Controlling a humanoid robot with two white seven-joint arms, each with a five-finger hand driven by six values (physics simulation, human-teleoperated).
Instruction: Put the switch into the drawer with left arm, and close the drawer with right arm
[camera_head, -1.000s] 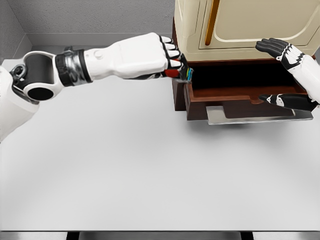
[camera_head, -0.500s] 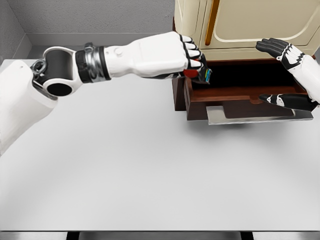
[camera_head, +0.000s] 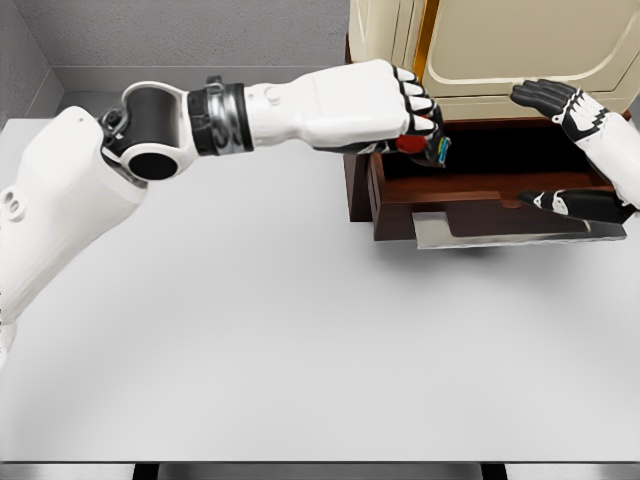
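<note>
Switch over the open drawer
Your left hand (camera_head: 400, 110) grips the switch (camera_head: 428, 147) above the drawer (camera_head: 480, 195); right hand (camera_head: 560, 100) spread open, far right.

Pale grey table (camera_head: 300, 340) under even light, grey wall (camera_head: 180, 30) behind, cream cabinet (camera_head: 520, 45) at right.

One switch (camera_head: 428, 147), one open drawer (camera_head: 480, 195) — one cabinet (camera_head: 500, 50), apparently — two hands.

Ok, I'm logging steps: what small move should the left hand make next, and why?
Probably lower slightly and release. The left hand holds the switch over the open drawer, above its left end, while the right hand waits open by the drawer's right end.
</note>
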